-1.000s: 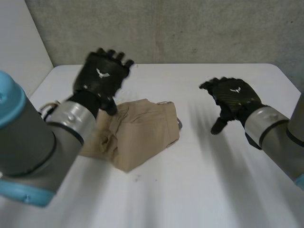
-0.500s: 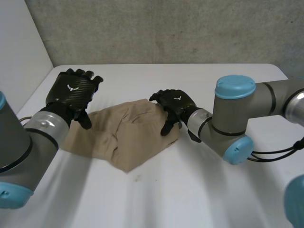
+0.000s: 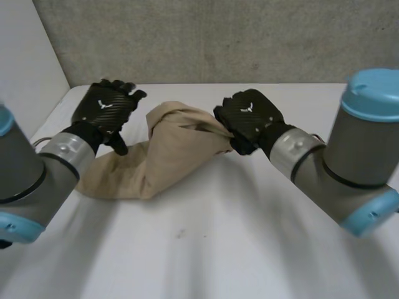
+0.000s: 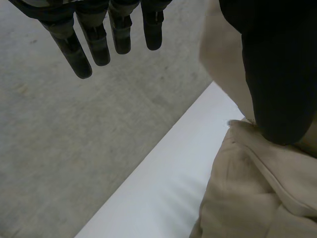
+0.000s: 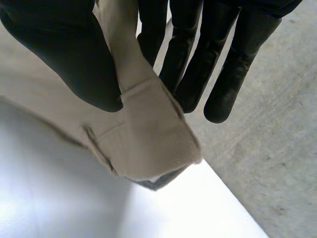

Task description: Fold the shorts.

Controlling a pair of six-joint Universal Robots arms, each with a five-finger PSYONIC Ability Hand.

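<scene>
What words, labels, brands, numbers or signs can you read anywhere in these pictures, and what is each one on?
No readable words or numbers anywhere.
left hand: a white winged emblem on its back, no letters.
right hand: the same mark, no letters.
shorts: no label or print visible.

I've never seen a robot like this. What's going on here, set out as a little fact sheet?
job: fold the shorts
shorts: tan, bunched; one end held up, the rest lying on the white table
right hand: pinches the raised end between thumb and fingers
left hand: open, fingers straight, beside the shorts' other end
progress: no neat fold yet
</scene>
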